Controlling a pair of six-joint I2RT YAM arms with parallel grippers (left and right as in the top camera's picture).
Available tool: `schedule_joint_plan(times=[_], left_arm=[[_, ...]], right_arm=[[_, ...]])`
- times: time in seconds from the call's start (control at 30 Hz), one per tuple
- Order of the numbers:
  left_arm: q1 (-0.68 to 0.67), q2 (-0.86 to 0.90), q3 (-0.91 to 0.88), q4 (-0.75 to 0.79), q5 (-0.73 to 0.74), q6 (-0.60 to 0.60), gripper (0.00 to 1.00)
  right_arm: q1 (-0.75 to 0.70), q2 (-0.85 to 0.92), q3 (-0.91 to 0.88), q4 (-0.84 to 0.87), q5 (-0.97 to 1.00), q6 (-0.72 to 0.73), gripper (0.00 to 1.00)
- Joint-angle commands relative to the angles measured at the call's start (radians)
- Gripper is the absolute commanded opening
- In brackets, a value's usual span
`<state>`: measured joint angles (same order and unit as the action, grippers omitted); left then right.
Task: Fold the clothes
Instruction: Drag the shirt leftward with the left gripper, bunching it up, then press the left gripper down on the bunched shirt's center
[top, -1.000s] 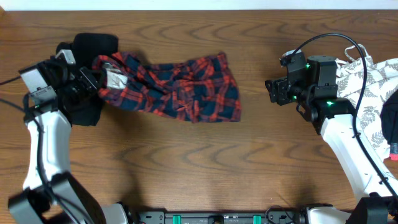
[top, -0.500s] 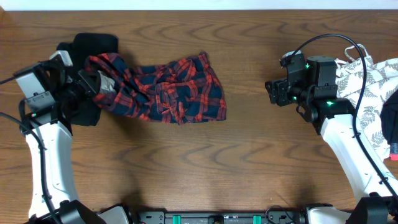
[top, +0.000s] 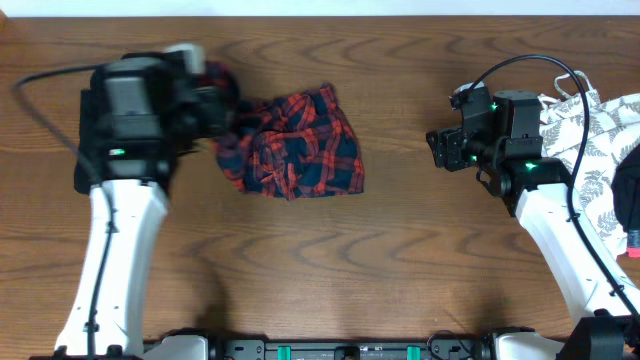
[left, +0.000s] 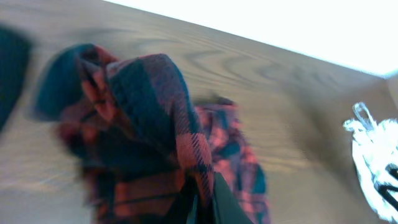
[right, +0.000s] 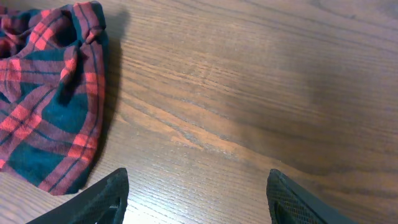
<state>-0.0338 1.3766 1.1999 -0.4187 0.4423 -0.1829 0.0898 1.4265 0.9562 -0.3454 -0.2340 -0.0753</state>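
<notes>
**Inventory, L to R**

1. L gripper: far-left, rear half of table. Arm is raised and blurred in the overhead view. Jaws are clamped tight on a fold of the plaid shirt; in the wrist view the cloth runs straight down into them.

2. Plaid shirt: red/navy, left of ctr, just R of L gripper. One end is pinched and lifted. The rest sits bunched in a crumpled heap on the wood. Not flat anywhere; can't pick out collar, sleeves or hem. Wrist view too blurred for detail.

3. Bare wood btwn shirt and R arm; nothing on it.

4. R gripper: right of ctr, well apart from the shirt. Fingers spread wide w/ nothing btwn them. Its wrist cam shows only the shirt's near edge and table.

5. Leaf-print garment: white w/ grey leaves, far-right edge, partly under R arm. Loose heap, not gripped.

**Step (est.):** opening-out stage, before any fold. Shirt is held by one end only, so no fold looks started.

**Next move needs (est.):** a 2nd grip. R gripper would have to cross to the shirt's free edge and close on it. Both arms then pull apart to lay the cloth flat. A one-point hold prob. keeps it bunched.
</notes>
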Motion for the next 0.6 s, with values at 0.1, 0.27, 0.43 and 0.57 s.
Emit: schedule_joint_plan(times=[0.1,0.27,0.43,0.57], left_arm=[[-0.302,0.086,0.024,0.024,-0.206,0.011,0.06],[-0.431,0.229,0.024,0.056,-0.217,0.014,0.06],[-0.474,0.368,0.024,0.063,-0.242,0.019,0.06],[-0.475,0.423,0.024,0.075,-0.241,0.018,0.06]], right_arm=[[0.010,-0.005,0.000,-0.006,-0.010,0.019,0.69],[0.010,-0.005,0.000,-0.014,-0.010,0.019,0.69],[0.010,-0.005,0.000,-0.024,-0.010,0.019,0.70],[0.010,-0.005,0.000,-0.032,-0.010,0.019,0.70]])
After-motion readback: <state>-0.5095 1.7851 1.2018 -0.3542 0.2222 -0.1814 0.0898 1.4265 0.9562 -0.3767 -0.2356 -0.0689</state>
